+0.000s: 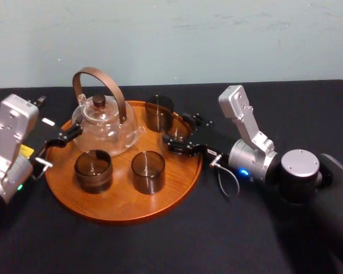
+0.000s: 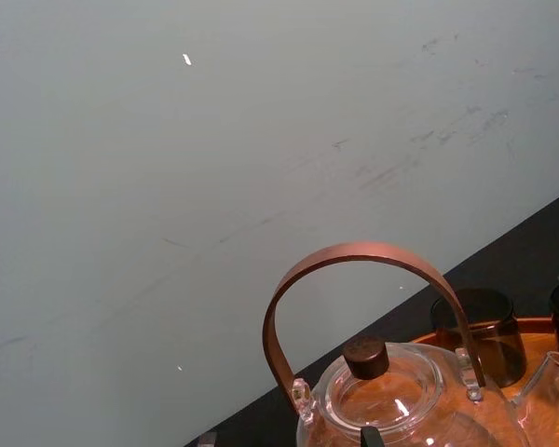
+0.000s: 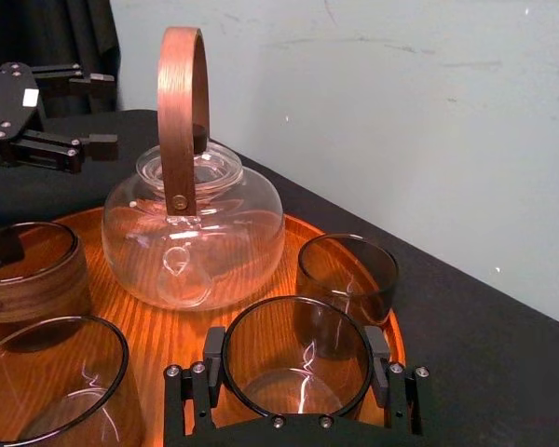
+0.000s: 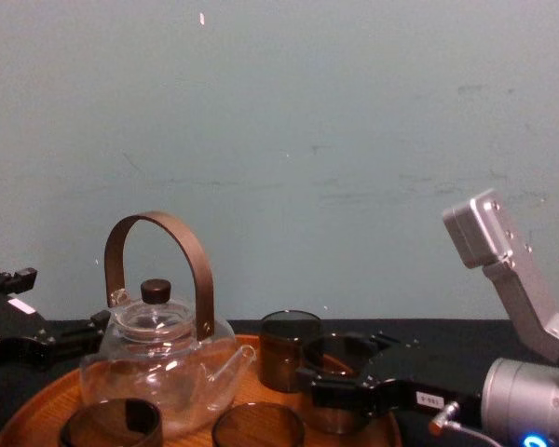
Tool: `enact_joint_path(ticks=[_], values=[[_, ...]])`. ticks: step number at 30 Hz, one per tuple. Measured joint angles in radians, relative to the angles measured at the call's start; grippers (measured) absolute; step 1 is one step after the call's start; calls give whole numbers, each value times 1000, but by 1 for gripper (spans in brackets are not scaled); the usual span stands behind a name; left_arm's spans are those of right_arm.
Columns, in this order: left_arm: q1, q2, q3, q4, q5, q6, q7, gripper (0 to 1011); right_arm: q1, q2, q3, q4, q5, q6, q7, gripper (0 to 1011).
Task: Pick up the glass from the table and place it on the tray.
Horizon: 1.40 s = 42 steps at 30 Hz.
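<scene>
Right claw (image 3: 295, 346) is clamped on the glass (image 3: 296, 396), which sits between its fingers over the tray (image 3: 172, 337); left claw (image 3: 91, 110) is parked, fingers apart.

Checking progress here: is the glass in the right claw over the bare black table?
No, the glass in the right claw is over the tray, with wood visible either side of it.

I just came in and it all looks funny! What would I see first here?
Probably the clear glass teapot with its tall brown handle, standing at the back left of the round wooden tray. Next, the right gripper clamped around a dark glass at the tray's right edge. The left gripper sits open at the tray's left edge.
</scene>
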Motion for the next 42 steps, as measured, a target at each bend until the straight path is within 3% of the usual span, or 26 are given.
enact_joint_path(ticks=[25, 30, 42], values=[[0, 0, 0, 0, 0, 0, 0, 1001, 1, 0, -1, 1, -2, 4, -1, 906], [0, 0, 0, 0, 0, 0, 0, 1001, 0, 0, -1, 0, -2, 4, -1, 997], [0, 0, 0, 0, 0, 0, 0, 1002, -7, 4, 4, -13, 3, 2, 1, 1002]])
